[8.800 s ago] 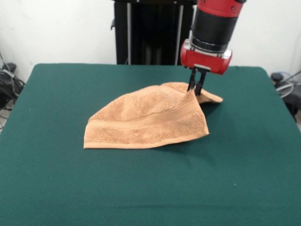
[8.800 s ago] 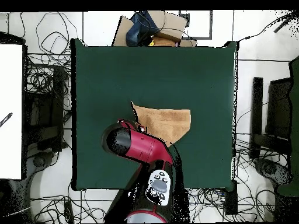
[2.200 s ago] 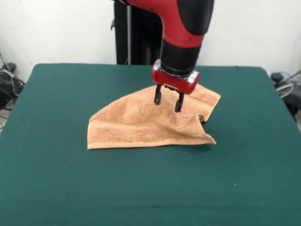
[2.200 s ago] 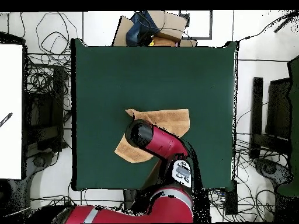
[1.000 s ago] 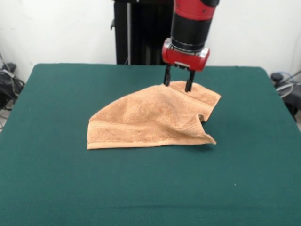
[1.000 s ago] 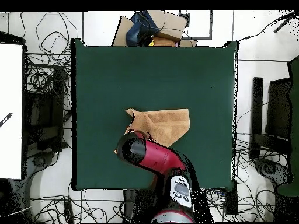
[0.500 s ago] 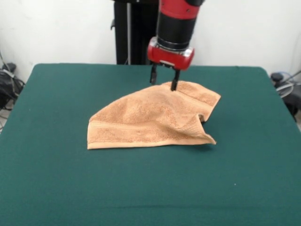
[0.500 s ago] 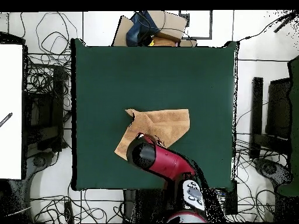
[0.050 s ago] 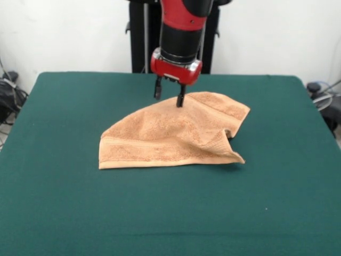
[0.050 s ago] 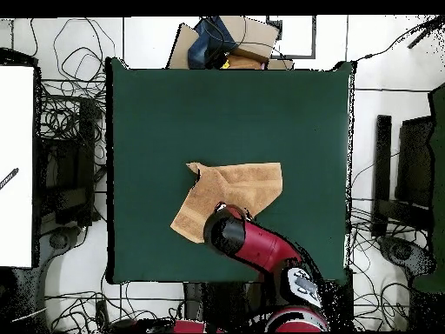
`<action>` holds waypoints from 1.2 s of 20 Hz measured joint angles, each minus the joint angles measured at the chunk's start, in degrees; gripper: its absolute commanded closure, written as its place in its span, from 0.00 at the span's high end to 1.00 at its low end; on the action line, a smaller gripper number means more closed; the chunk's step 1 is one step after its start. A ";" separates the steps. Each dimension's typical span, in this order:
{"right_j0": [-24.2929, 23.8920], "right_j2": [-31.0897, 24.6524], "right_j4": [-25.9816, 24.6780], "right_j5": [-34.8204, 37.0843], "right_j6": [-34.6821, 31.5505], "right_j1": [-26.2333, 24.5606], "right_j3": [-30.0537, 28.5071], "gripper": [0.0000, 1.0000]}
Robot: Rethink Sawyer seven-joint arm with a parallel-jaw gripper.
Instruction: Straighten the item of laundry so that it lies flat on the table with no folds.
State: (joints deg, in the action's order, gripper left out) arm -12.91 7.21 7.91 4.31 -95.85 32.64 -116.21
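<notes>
Claw (image 9: 169, 96) parted above folded towel's (image 9: 170, 136) far edge, table (image 9: 170, 213) beneath.

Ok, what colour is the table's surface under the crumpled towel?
Dark green felt-like table, plain, no pattern; clearest in the front view.

rumpled, folded towel (image 9: 170, 136) mid-table (image 9: 64, 202)

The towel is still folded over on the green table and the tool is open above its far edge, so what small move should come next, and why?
Probably lower the open tool onto the towel's far edge just beneath it and close. The towel is still doubled over with a raised fold at its right corner, so an edge needs gripping before it can be pulled flat on the table.
</notes>
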 measured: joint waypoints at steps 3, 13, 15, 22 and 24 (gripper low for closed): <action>-0.40 -0.03 -0.67 -0.03 0.00 -0.41 0.00 1.00; -1.54 -1.02 -1.78 -0.03 0.00 -0.53 0.00 1.00; -1.58 -1.42 -2.12 -0.08 0.00 -0.55 0.00 1.00; -1.58 -1.72 -2.97 -0.10 0.00 -0.55 0.01 1.00; -1.58 -1.72 -2.97 -0.10 0.00 -0.55 0.01 1.00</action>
State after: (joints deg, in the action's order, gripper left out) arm -14.50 5.50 4.94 4.21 -95.85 32.09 -116.20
